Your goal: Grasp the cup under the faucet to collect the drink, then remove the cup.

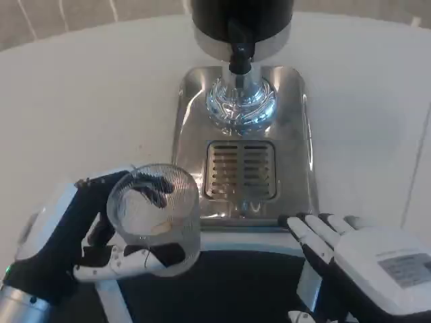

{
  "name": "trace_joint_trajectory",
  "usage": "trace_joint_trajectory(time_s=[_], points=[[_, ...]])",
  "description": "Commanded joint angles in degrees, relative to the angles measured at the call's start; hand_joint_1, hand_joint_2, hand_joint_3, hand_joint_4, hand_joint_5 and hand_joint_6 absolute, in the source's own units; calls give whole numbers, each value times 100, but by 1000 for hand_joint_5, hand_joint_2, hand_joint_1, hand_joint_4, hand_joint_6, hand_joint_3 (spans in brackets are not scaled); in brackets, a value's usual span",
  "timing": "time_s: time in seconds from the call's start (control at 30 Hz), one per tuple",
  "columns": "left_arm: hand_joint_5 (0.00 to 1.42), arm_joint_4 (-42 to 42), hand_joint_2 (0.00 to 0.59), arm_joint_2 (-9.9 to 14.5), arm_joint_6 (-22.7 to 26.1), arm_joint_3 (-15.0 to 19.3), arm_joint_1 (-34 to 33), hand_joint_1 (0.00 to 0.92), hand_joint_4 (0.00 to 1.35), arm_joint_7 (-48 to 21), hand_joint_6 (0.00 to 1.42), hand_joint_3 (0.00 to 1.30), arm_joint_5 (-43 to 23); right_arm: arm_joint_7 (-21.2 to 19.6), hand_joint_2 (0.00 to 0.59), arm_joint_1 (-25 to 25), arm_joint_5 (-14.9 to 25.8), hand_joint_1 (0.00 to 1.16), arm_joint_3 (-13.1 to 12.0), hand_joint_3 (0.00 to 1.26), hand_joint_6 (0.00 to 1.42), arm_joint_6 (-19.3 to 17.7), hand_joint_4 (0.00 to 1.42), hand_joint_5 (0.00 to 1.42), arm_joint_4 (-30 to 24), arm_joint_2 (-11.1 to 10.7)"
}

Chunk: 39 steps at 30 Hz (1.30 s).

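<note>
At seven o'clock from the faucet (240, 47), we grip the clear cup (155, 219) in our left hand (101, 242), well short of the spout, while our right hand (350, 249) waits, fingers (313, 232) released.

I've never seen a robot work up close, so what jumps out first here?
The left hand grips a clear ribbed cup at lower left, off the drip tray. Behind, the dispenser's black faucet hangs over a shiny steel base. The right hand waits open at lower right.
</note>
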Motion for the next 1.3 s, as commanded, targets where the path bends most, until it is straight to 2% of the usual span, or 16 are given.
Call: trace_joint_trajectory(time_s=[0.03,0.17,0.4,0.67,0.97,1.3], points=[[1424,402,19,-131,30,-109,-467,582,1204,394,1424,1007,286,151,514,-44,108,219,1,0,0,87,0,0,-86,-116],[1424,825,18,-222,55,-280,-902,582,1194,636,1424,1007,535,136,514,71,201,219,-63,0,0,63,0,0,-86,-164],[1424,1746,18,-387,16,-666,-1682,582,1190,1128,1424,1007,925,160,514,245,424,218,-268,0,0,-169,0,0,-86,-124],[1424,3132,18,-575,19,-1169,-2704,582,1190,1805,1424,1007,1273,385,510,104,686,217,-597,0,0,-327,0,0,-86,-97],[1424,4242,18,-742,60,-1592,-3513,582,1190,2383,1424,1006,1464,493,510,299,1023,217,-944,0,0,-602,0,0,-86,-28],[1424,5337,17,-981,447,-1862,-4304,583,1190,2930,1424,1007,1540,689,509,184,1216,217,-1194,0,0,-403,0,0,-86,-269]])
